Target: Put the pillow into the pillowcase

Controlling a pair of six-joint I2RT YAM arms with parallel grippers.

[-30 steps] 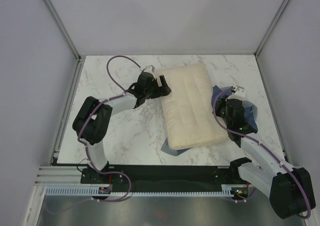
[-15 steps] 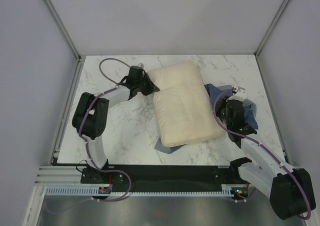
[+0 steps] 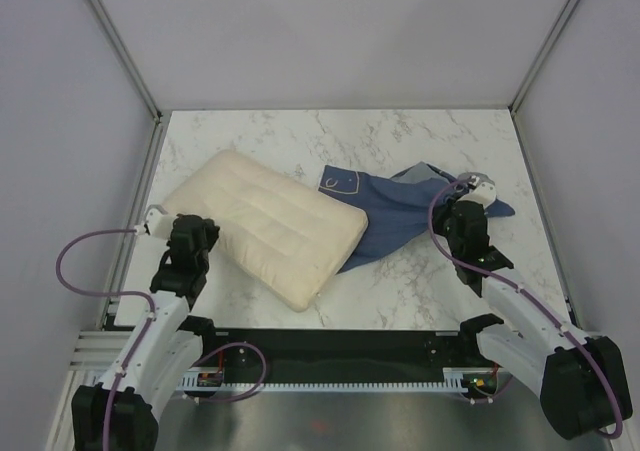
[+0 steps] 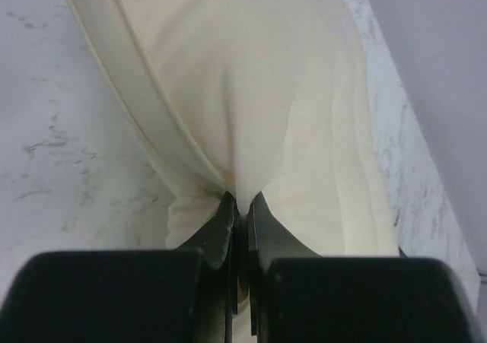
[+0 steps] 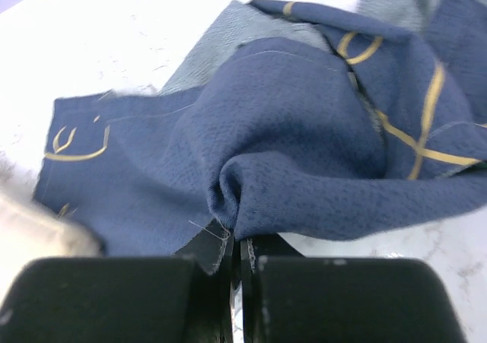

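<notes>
Cream pillow lying diagonally on the left-centre of the marble tabletop, outside the blue pillowcase. Its right end touches the left edge of the pillowcase, which lies crumpled to the right. At the pillow's near-left corner the left gripper is pressed together on a fold of cream fabric. At the pillowcase's right end the right gripper pinches a bunched blue fold.

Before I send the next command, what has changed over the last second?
The left pincer closed on a corner of the pillow and dragged it left and toward the near edge, off the pillowcase, which now lies mostly uncovered. The left arm drew back with it. Unchanged: the right pincer stays shut on the pillowcase, about where it was.
</notes>
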